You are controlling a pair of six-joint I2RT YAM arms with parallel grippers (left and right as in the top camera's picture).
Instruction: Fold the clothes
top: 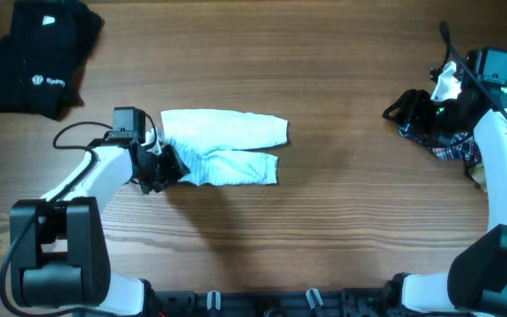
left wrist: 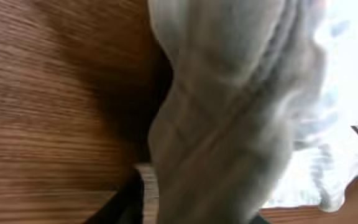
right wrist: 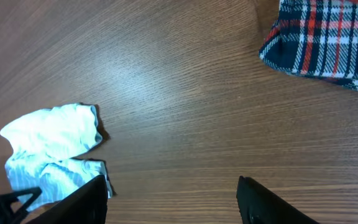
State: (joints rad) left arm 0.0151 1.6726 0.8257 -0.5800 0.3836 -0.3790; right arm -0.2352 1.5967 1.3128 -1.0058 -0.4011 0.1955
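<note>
Your blue garment (top: 223, 145): soft, light, floppy; take hold at left edge; left gripper (top: 155, 165) at it, pinch unclear; right gripper (right wrist: 169, 188) spread, empty.

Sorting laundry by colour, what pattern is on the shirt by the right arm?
The shirt is red, navy and white plaid, clearest from the right wrist.

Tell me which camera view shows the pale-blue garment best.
Overhead. It shows the whole pale-blue garment spread out, with the left pincer at its left end. The left wrist view gives only a blurred close-up of its fabric. The right wrist view shows it small, at the lower left edge.
</note>
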